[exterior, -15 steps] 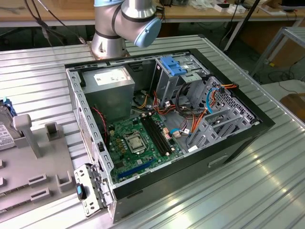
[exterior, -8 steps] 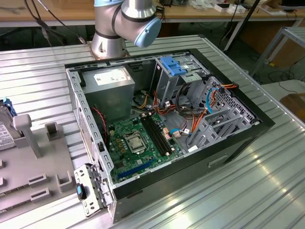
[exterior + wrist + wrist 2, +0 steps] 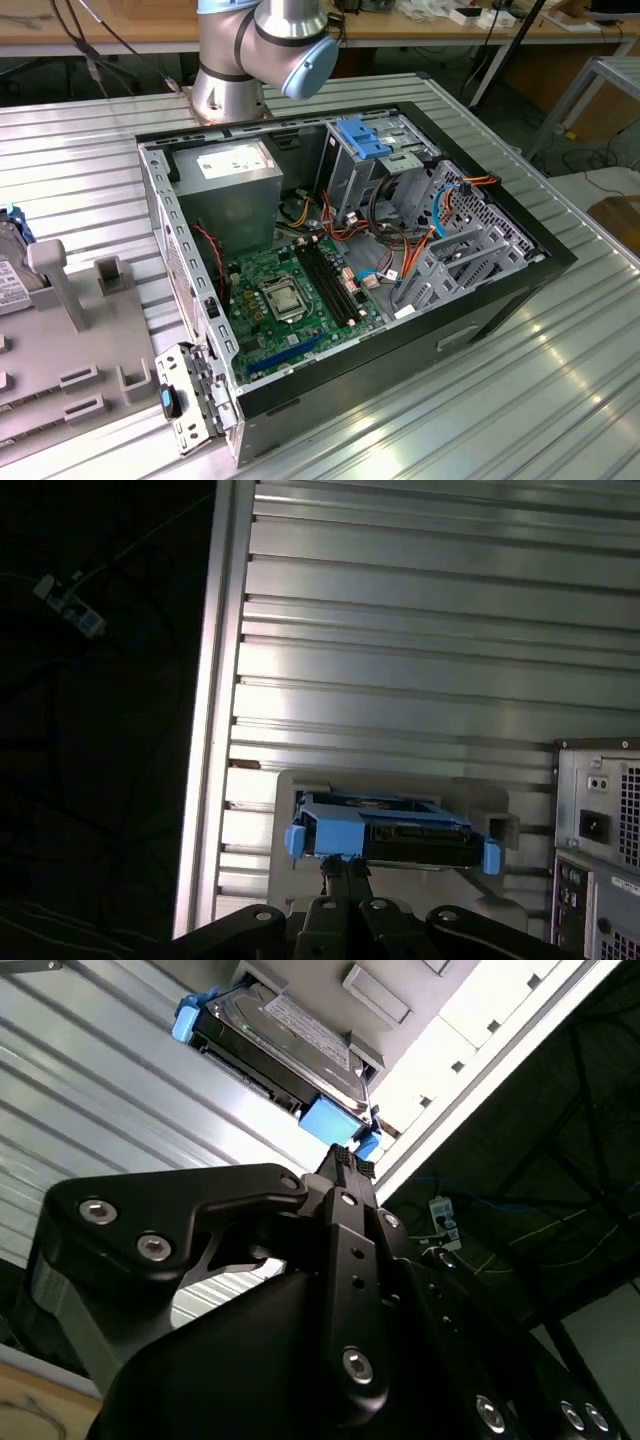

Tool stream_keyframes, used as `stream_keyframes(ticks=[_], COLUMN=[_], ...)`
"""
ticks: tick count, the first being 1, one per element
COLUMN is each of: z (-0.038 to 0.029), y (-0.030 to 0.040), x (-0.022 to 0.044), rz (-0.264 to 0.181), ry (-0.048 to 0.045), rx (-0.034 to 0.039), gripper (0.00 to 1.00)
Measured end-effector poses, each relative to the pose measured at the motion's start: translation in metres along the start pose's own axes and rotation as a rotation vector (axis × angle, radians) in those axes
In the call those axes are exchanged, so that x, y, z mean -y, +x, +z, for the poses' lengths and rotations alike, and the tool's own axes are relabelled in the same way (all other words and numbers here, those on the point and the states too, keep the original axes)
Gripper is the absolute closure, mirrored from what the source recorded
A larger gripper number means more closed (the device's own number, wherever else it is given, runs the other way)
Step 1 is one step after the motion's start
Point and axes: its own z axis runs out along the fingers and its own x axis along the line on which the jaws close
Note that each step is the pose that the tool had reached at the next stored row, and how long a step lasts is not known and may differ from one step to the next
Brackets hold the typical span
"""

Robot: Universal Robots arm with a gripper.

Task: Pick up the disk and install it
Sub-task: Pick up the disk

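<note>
Pick-up step, approach phase imo. The disk (image 3: 278, 1042) sits in the grey holder (image 3: 378, 998) on the ribbed table (image 3: 420, 630), w/ blue rails at both ends. In the exterior view it's at the far left edge, well apart from the open PC case (image 3: 480, 300), so install isn't started. The gripper (image 3: 347, 1165) is over by the disk. In both wrist views the fingers look pressed together w/ nothing between them. I can't tell if the tips touch the rail or stop shy of it. As I read it, a grasp from here calls for the fingers spread enough to span the disk and the wrist squared to its body. The pads should land on the sides, not the label. Then a straight lift, so the rails don't snag on the holder.
</note>
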Motion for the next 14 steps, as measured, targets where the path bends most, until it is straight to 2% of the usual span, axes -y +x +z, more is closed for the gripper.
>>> stream_keyframes(ticks=[1, 3, 6, 9, 14], z=[0.0, 0.0, 0.0, 0.0, 0.0], y=[0.0, 0.0, 0.0, 0.0, 0.0], x=[0.0, 0.0, 0.0, 0.0, 0.0], rz=[-0.03, -0.064, -0.163, -0.226, -0.388], ry=[-0.0004, -0.0011, -0.0036, -0.0052, -0.0092], rx=[-0.001, -0.0022, -0.0054, -0.0074, -0.0127], gripper=[0.89, 0.89, 0.89, 0.89, 0.89])
